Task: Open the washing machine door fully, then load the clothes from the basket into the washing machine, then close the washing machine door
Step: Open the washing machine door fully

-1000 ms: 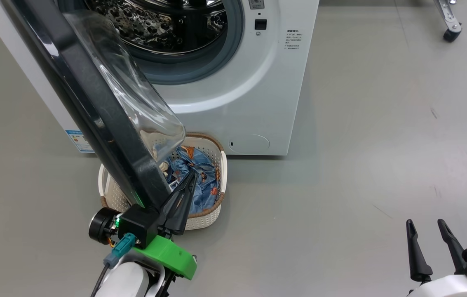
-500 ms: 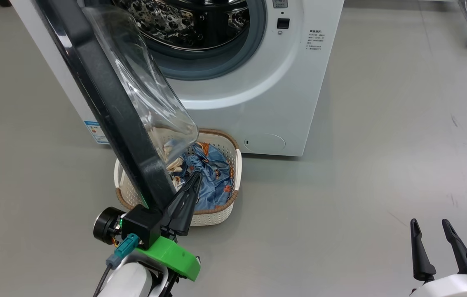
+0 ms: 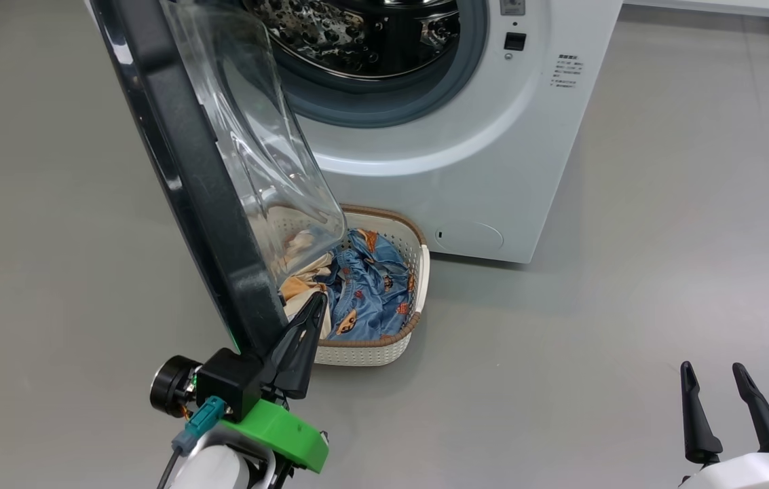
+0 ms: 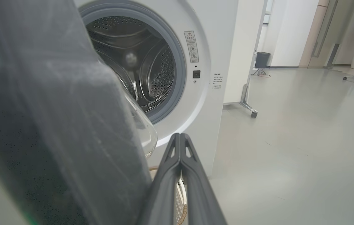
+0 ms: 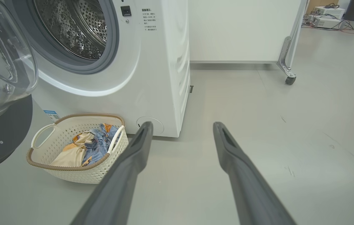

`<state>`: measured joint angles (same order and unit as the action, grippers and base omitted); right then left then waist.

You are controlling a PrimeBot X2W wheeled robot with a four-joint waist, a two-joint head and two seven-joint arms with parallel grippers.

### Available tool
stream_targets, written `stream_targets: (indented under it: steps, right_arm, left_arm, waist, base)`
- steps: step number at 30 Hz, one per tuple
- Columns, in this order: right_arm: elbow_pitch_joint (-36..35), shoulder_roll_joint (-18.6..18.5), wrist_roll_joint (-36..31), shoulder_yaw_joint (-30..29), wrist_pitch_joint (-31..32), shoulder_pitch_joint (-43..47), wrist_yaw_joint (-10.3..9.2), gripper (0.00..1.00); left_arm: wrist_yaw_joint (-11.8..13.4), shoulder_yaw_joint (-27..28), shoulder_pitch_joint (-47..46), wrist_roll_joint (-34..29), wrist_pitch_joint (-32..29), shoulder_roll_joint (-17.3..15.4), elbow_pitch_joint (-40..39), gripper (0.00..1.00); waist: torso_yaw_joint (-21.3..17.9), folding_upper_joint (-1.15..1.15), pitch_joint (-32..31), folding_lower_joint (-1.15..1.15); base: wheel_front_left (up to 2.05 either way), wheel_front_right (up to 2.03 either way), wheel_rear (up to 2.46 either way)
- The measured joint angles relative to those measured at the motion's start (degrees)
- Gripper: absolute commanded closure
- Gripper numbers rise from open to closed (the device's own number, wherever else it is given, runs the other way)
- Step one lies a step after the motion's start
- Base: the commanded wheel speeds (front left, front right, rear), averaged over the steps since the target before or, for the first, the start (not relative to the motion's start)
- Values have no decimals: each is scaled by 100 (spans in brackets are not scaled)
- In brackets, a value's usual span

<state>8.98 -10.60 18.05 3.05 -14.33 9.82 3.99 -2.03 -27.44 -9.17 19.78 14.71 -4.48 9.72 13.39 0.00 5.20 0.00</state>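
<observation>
The white washing machine [image 3: 465, 156] stands with its steel drum [image 4: 152, 68] exposed. The washing machine door [image 3: 180, 156] hangs open toward me, a black ring with a clear glass bowl [image 3: 248, 136] on its inner side. My left gripper [image 3: 318, 300] is shut on nothing. Its fingers lie close against the inner side of the door's lower edge, above the basket [image 3: 370, 353]. That cream basket sits on the floor before the machine, partly under the door, with the blue and cream clothes [image 3: 367, 292] inside. My right gripper [image 3: 712, 372] stands open and empty at the lower right, well away from the basket [image 5: 80, 173].
Bare grey floor [image 3: 628, 238] stretches to the right of the machine. A white panel on a castered metal leg [image 5: 287, 78] stands behind the machine's right side. A dark bin [image 4: 261, 59] sits farther back by the wall.
The head camera has shifted, so the machine sits farther right in view. Relative to the machine, the door and my shut left gripper beside it stand farther left, uncovering more of the basket. The right gripper is unchanged.
</observation>
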Motion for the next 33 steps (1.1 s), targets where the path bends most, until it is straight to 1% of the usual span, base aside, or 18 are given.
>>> stream_targets:
  steps: [6,11,13,18,25,28,31,33]
  right_arm:
    - [1,8,0,-68,0,3,0,0]
    - [18,15,0,-78,0,1,11,0]
    - [34,19,-1,-73,0,0,48,0]
    - [55,26,-3,-83,0,1,51,0]
    - [67,29,-11,-105,0,1,66,0]
    - [66,30,-24,-100,0,1,67,0]
    - [66,29,-47,-66,0,-2,80,0]
    - [66,29,-82,-4,0,-10,111,0]
  left_arm:
    - [54,-4,175,51,0,2,-127,100]
    - [109,110,208,53,0,10,-170,100]
    - [188,205,210,68,0,2,-169,100]
    - [359,509,223,100,0,-83,-155,100]
    - [492,772,304,153,0,-180,-148,100]
    - [557,993,341,210,0,-221,-133,100]
    - [569,1268,349,346,-1,-248,-104,100]
    - [611,1438,366,377,-1,-330,-54,100]
  waist:
    - [186,0,45,0]
    - [368,0,72,0]
    - [436,0,69,0]
    - [577,0,33,0]
    - [776,0,-25,0]
    - [860,0,-28,0]
    - [928,0,-20,0]
    - [946,0,-3,0]
  base:
    - [0,0,0]
    - [0,0,0]
    - [0,0,0]
    - [0,0,0]
    - [0,0,0]
    - [0,0,0]
    - [0,0,0]
    - [0,0,0]
